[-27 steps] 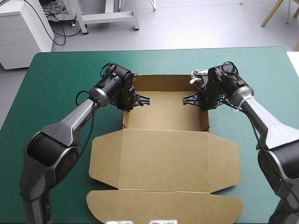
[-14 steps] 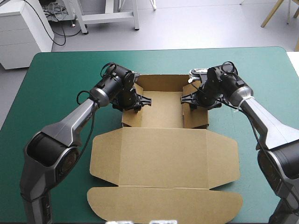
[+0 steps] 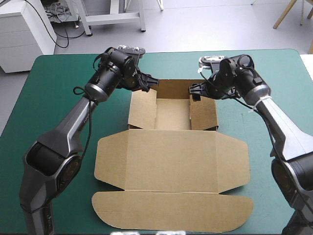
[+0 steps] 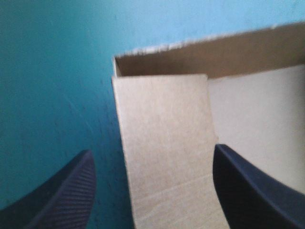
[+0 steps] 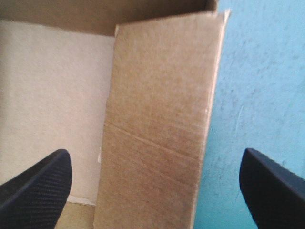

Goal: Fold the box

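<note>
The brown box [image 3: 171, 161] lies mid-table, its wide lid panel and rounded front flap flat toward the near edge. At the far end the back wall [image 3: 172, 88] stands up. The left side flap [image 3: 143, 110] and right side flap [image 3: 203, 113] lean inward over the tray floor. My left gripper [image 3: 148, 82] hovers open above the far left corner, with the left flap [image 4: 162, 124] under the gap between its fingers [image 4: 152, 152]. My right gripper [image 3: 194, 91] hangs open over the far right corner, its fingers [image 5: 155, 152] wide apart on either side of the right flap [image 5: 162, 95]. Neither holds anything.
Bare teal-green cover [image 3: 58, 98] runs along both sides of the box and behind it to the table's far edge [image 3: 166, 53]. The front flap [image 3: 171, 210] reaches close to the near edge.
Both grippers went from shut to open, let go of the side flaps and rose back toward the far corners. The flaps, upright earlier, now lean inward over the tray floor.
</note>
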